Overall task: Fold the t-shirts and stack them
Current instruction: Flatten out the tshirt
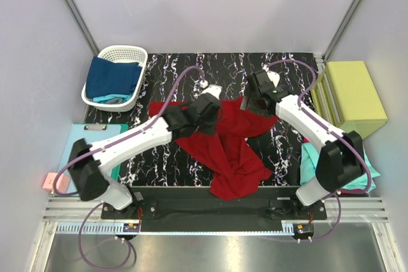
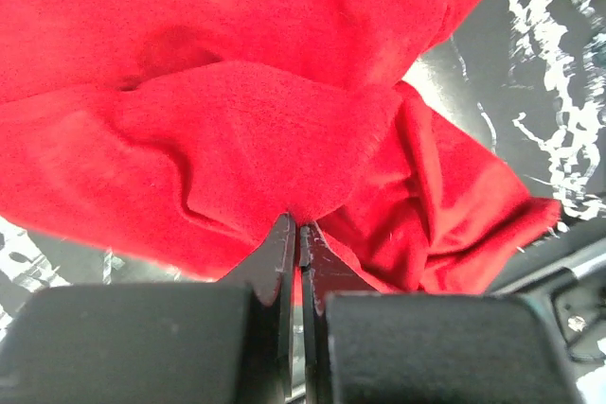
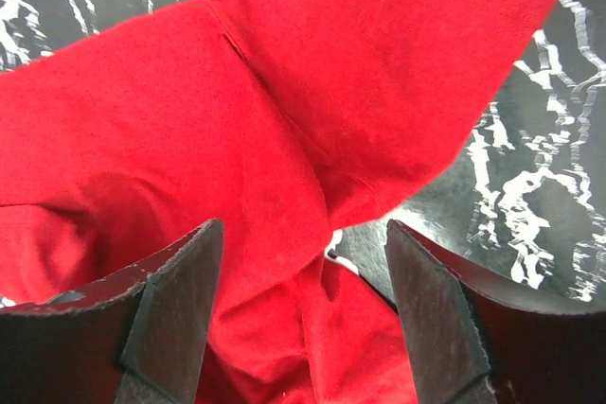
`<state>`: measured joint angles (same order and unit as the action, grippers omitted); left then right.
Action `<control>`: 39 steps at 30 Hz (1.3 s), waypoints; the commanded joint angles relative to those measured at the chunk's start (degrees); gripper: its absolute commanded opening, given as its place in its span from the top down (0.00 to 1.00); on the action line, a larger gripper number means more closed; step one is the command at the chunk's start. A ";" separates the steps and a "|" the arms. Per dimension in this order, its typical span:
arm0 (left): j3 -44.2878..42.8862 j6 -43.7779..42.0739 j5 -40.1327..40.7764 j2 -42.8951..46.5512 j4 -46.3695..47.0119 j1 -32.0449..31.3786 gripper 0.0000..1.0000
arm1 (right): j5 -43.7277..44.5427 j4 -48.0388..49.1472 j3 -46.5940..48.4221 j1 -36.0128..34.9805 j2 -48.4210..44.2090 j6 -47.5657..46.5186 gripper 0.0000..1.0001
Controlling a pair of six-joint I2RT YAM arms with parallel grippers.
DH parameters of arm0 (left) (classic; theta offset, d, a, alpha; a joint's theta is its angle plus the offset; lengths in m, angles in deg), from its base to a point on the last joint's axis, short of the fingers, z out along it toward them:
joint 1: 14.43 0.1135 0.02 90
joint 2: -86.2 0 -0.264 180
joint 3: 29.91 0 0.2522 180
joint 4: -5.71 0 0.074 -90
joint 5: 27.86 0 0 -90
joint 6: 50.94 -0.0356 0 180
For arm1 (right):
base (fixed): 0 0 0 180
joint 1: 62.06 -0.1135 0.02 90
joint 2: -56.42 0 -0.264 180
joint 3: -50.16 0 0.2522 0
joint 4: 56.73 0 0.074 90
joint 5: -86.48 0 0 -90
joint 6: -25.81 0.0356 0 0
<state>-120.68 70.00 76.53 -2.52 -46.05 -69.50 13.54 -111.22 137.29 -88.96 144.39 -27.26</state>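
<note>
A dark red t-shirt (image 1: 233, 151) lies crumpled across the middle of the black marbled table (image 1: 166, 74). My left gripper (image 1: 210, 107) is shut on a fold of it near its upper left; the left wrist view shows the fingertips (image 2: 284, 234) pinching red cloth (image 2: 237, 139). My right gripper (image 1: 255, 97) hovers open over the shirt's upper right, with red cloth (image 3: 275, 139) between and below its wide-apart fingers (image 3: 180, 290). A navy blue t-shirt (image 1: 111, 76) lies in the white basket (image 1: 121, 52). A teal t-shirt (image 1: 308, 160) lies under the right arm.
A yellow-green box (image 1: 350, 97) stands at the right edge. A pale-blue sheet (image 1: 83, 141) on a clipboard lies at the left, with a small pink block (image 1: 51, 181) beside it. Grey walls enclose the table.
</note>
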 commanded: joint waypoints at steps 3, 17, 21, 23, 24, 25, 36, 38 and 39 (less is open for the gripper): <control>4.41 4.04 4.77 8.47 -5.77 0.05 1.00 | -4.13 3.20 0.82 -0.09 7.39 0.34 0.27; 7.76 8.08 7.67 20.60 -17.72 -0.13 1.00 | -5.02 1.62 7.31 -0.09 23.90 1.92 0.47; 7.40 8.26 7.23 22.45 -21.14 -0.39 1.00 | -4.58 -0.40 11.53 -0.17 28.48 2.88 0.68; 7.67 8.26 7.05 23.33 -22.11 -0.48 1.00 | -4.49 -1.19 12.76 -0.09 30.94 3.06 0.81; 7.67 8.26 7.14 23.60 -22.99 -0.48 1.00 | -4.58 -1.37 13.90 0.00 31.74 3.15 0.86; 7.67 8.26 7.05 23.86 -23.52 -0.48 1.00 | -4.75 -1.54 14.52 0.26 33.40 3.24 0.93; 8.63 9.40 1.78 26.06 -33.01 -1.00 1.00 | -7.39 -6.81 26.12 8.34 41.23 5.00 1.00; 9.59 10.36 1.25 27.64 -34.76 -1.01 1.00 | -7.65 -8.04 31.28 9.66 43.60 4.82 1.00; 9.95 10.63 0.99 28.17 -35.21 -1.09 1.00 | -7.92 -8.66 33.49 10.71 44.65 4.65 1.00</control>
<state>-111.63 78.77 79.66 21.78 -76.60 -70.18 4.86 -117.43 163.84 -82.57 183.49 -23.18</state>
